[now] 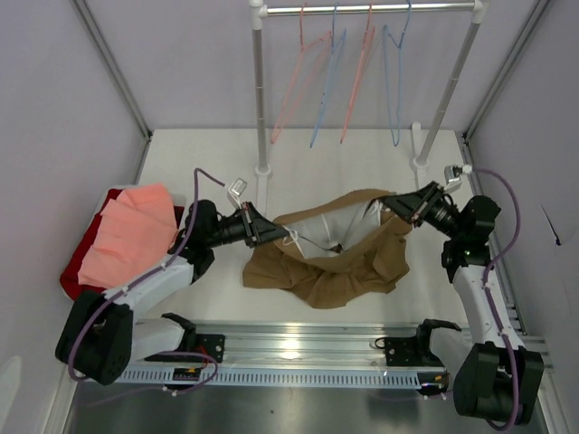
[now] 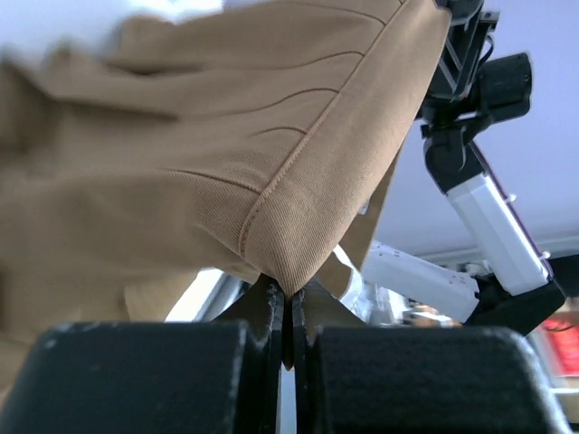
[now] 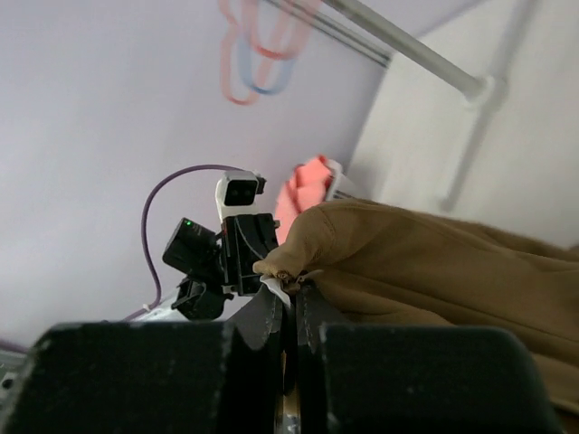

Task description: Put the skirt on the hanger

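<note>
Overhead, skirt sags between L hand, R hand; wrist cams show it clamped.

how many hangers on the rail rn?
4, left to right on the rail: pink hanger, blue hanger, second pink hanger, second blue hanger. None look hidden.

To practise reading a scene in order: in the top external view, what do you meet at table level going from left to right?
salmon-pink folded garment → left gripper → skirt → right gripper. The red cloth lies under the pink garment and overlaps it, so it is left out.
</note>
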Robot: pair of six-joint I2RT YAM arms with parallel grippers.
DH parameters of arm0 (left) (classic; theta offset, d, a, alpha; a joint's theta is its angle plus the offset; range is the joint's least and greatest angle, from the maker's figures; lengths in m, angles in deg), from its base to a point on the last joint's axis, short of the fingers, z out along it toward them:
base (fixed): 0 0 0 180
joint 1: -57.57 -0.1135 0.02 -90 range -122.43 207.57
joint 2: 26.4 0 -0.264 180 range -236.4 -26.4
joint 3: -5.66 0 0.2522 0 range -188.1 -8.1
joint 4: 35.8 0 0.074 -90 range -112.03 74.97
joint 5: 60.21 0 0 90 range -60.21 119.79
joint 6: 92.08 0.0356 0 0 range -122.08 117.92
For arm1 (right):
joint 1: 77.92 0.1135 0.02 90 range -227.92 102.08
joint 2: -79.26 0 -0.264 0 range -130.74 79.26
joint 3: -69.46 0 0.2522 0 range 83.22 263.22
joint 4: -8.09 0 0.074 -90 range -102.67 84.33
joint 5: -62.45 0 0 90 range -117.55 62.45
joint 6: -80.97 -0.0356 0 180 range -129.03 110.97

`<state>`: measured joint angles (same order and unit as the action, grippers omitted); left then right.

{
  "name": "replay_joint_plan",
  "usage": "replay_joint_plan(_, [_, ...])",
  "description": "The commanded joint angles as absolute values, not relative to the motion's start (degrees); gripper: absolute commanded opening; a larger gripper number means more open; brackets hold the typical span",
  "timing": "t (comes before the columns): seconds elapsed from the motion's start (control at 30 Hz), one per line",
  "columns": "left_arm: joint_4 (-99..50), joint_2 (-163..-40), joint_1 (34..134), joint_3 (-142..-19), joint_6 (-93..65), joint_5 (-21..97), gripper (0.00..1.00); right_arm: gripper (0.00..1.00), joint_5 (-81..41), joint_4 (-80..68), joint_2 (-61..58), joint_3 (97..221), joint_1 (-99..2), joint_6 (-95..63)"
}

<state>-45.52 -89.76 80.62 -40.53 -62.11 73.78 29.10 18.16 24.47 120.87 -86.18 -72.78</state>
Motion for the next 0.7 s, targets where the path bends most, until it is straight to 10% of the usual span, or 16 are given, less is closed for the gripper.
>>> replay_joint_plan(0.0, [-66.14,-93.72,78.84,-34.32,-70.64,74.97,0.0,0.0,22.91,16.39,24.06,114.17,-86.63,-65.9])
replay_joint_plan(0.43, [-47.37,-101.99,81.65,-34.21,-53.34,65.84,0.0,0.0,15.08,14.36,23.71,98.88,-78.1,-56.84])
replay_joint_plan(0.67, [-34.35,-102.69,83.59,-35.61,-46.56,58.1,0.17,0.02,10.25,10.86,25.03,96.67,-71.78,-54.65])
